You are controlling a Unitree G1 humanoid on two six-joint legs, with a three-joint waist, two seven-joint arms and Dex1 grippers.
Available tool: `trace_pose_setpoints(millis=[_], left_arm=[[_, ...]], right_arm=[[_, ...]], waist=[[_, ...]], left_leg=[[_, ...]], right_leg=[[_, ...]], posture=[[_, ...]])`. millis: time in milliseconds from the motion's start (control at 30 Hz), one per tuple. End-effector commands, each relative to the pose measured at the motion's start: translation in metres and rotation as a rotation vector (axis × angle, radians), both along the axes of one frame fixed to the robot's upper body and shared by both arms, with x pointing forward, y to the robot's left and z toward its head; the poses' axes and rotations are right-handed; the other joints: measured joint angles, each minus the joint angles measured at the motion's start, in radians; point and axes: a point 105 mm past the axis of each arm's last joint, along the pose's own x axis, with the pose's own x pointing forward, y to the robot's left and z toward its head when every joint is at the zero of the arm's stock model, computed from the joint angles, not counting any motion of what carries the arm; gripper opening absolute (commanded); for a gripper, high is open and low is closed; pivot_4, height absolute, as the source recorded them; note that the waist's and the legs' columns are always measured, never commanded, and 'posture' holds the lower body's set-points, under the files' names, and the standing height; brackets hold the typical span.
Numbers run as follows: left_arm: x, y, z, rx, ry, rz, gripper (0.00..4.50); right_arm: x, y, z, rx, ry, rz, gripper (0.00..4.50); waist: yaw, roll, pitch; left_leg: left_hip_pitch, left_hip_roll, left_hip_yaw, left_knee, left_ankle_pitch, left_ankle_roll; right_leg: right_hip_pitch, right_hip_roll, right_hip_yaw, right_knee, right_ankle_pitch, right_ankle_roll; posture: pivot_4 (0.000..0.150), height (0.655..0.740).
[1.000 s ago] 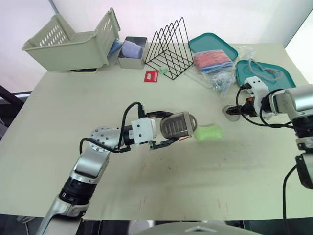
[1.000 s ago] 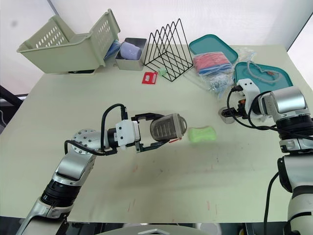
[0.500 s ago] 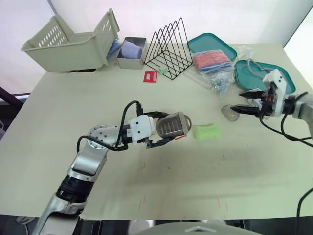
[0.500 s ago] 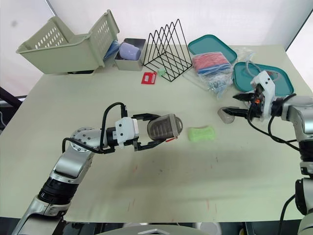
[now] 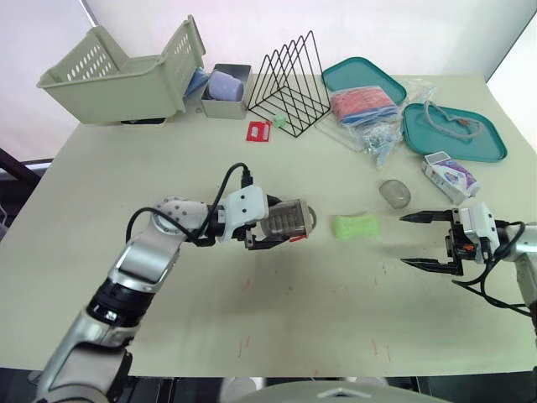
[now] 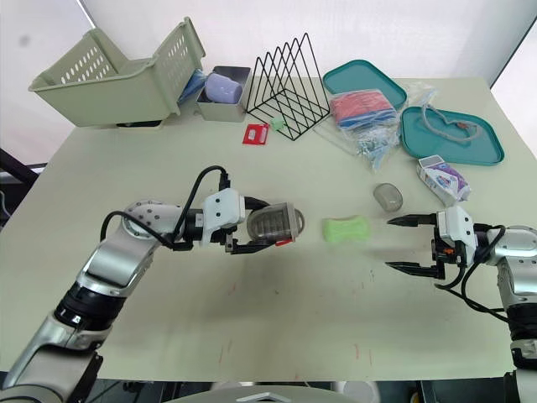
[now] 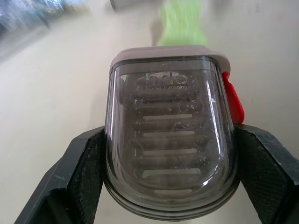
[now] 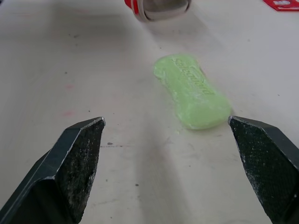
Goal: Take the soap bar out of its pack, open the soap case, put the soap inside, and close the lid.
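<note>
This looks like a robotics test room, not anyone's home. One wide, pale tabletop [image 5: 101,185], scuffed with small red marks, stands before a plain white backdrop [image 5: 377,25]. Household odds are set out on it like props. There is a beige slotted plastic basket [image 5: 126,71], a black wire file rack [image 5: 292,71], a teal plastic tray [image 5: 362,72] with a second teal tray [image 5: 457,134] near it, and a small grey metal tin [image 5: 225,92]. A bare green soap bar [image 5: 355,225] lies straight on the surface.

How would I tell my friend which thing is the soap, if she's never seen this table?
Look near the middle of the big pale table, between the grey see-through case and the open right gripper. The soap lies there bare. It is bright green and pinched like a peanut; its neighbours are grey or black.
</note>
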Motion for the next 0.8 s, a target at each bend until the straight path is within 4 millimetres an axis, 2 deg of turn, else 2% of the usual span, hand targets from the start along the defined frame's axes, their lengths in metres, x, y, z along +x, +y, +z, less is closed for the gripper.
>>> trace_pose_setpoints(millis=[33, 200, 500, 633, 800], left_arm=[[0.002, -0.008, 0.008, 0.038, 0.022, -0.035, 3.48], [0.008, -0.020, 0.011, 0.117, 0.008, -0.073, 3.48], [0.015, -0.027, 0.015, 0.230, 0.049, -0.076, 3.48], [0.019, -0.037, 0.024, 0.246, 0.054, -0.076, 3.48], [0.016, -0.025, 0.020, 0.303, 0.069, -0.081, 3.48]], right_arm=[[-0.002, -0.008, 0.004, 0.060, -0.012, -0.037, 4.43], [0.004, -0.009, 0.002, 0.092, -0.008, -0.103, 4.43], [0.003, -0.009, -0.002, 0.088, 0.013, -0.125, 4.43], [0.005, -0.009, -0.003, 0.092, 0.019, -0.134, 4.43], [0.006, -0.008, -0.005, 0.092, 0.025, -0.135, 4.43]], waist=[[0.005, 0.000, 0.000], [0.002, 0.000, 0.000], [0.002, 0.000, 0.000], [0.003, 0.000, 0.000], [-0.003, 0.000, 0.000]], left_leg=[[0.000, 0.000, 0.000, 0.000, 0.000, 0.000], [0.000, 0.000, -0.001, 0.000, 0.000, 0.000], [-0.001, 0.000, 0.000, 0.001, 0.000, 0.000], [0.000, 0.000, -0.001, 0.001, 0.000, 0.000], [0.000, 0.000, -0.001, 0.001, 0.000, 0.000]], right_leg=[[0.000, 0.000, 0.000, 0.000, 0.000, 0.000], [0.000, 0.000, 0.000, 0.000, 0.000, 0.000], [0.000, 0.000, 0.000, 0.000, 0.000, 0.000], [0.000, 0.000, 0.000, 0.000, 0.000, 0.000], [0.000, 0.000, 0.000, 0.000, 0.000, 0.000]], posture=[[0.150, 0.7400], [0.150, 0.7400], [0.150, 0.7400], [0.150, 0.7400], [0.150, 0.7400]])
